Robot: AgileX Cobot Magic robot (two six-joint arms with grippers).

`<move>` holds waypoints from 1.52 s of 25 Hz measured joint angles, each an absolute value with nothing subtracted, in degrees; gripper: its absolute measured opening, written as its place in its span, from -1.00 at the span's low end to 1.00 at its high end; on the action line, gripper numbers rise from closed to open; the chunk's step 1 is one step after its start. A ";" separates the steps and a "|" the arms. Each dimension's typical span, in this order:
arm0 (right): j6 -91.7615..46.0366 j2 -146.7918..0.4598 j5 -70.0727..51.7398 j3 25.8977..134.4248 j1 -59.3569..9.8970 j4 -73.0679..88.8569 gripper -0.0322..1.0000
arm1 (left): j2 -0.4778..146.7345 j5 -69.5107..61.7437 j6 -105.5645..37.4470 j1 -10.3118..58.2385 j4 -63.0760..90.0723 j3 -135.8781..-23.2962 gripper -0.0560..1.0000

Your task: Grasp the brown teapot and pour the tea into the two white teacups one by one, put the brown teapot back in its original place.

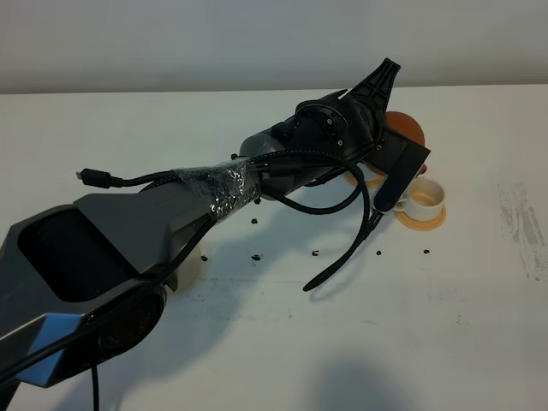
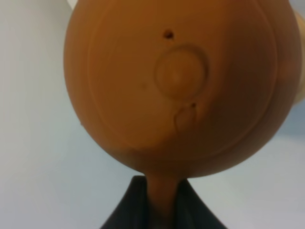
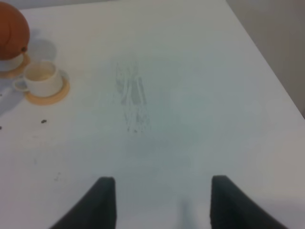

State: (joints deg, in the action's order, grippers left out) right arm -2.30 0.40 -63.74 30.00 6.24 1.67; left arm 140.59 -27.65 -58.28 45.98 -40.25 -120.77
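Note:
The brown teapot [image 2: 171, 86] fills the left wrist view with its knobbed lid facing the camera. My left gripper [image 2: 162, 202] is shut on its straight handle. From above, only a bit of the teapot [image 1: 404, 127] shows past the left arm. It hangs over one white teacup [image 3: 10, 63], which is mostly hidden. The other white teacup [image 1: 425, 195] stands free on its orange coaster [image 1: 428, 219], just right of the teapot. My right gripper [image 3: 162, 200] is open over bare table, well away from the cups. A pale rim under the arm's base [image 1: 188, 267] may be the original place.
The left arm with its looping black cables [image 1: 342, 248] stretches across the middle of the table. Small dark specks [image 1: 316, 253] dot the white table in front of the cups. Scuff marks [image 1: 522, 231] lie to the right, and the table's edge [image 3: 267, 62] runs beyond them.

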 joint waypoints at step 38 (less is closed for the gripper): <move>-2.27 0.40 -63.74 30.00 6.24 1.67 -0.09 | 140.59 -25.62 -65.53 47.02 -46.21 -120.30 -0.75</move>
